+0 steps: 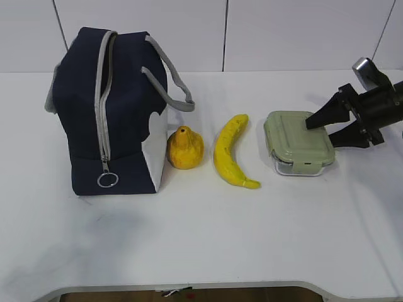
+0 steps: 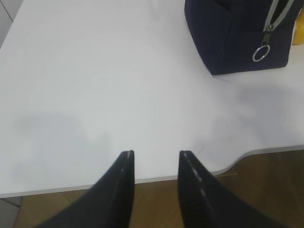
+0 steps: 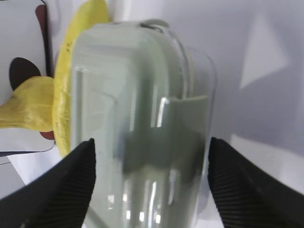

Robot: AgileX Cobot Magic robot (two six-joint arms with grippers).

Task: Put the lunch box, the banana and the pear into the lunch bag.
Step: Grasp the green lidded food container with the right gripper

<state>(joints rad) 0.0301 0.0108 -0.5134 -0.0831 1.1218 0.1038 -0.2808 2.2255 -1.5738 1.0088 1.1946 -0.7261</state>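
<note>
The navy lunch bag point(image 1: 110, 113) stands at the left, its grey zipper open with the ring pull point(image 1: 107, 180) low on the front. The pear point(image 1: 184, 148) sits against the bag's right side. The banana point(image 1: 230, 151) lies beside it. The lunch box point(image 1: 298, 141) with the sage-green lid sits to the right. My right gripper point(image 1: 318, 129) is open, its jaws on either side of the lunch box's right end point(image 3: 142, 133), not closed on it. My left gripper point(image 2: 156, 154) is open and empty over the table's front edge, out of the exterior view.
The white table point(image 1: 208, 233) carries only these things. In the left wrist view the bag's corner point(image 2: 237, 33) is at the upper right, and the table's front edge point(image 2: 247, 154) curves near my fingers. A white wall stands behind the table.
</note>
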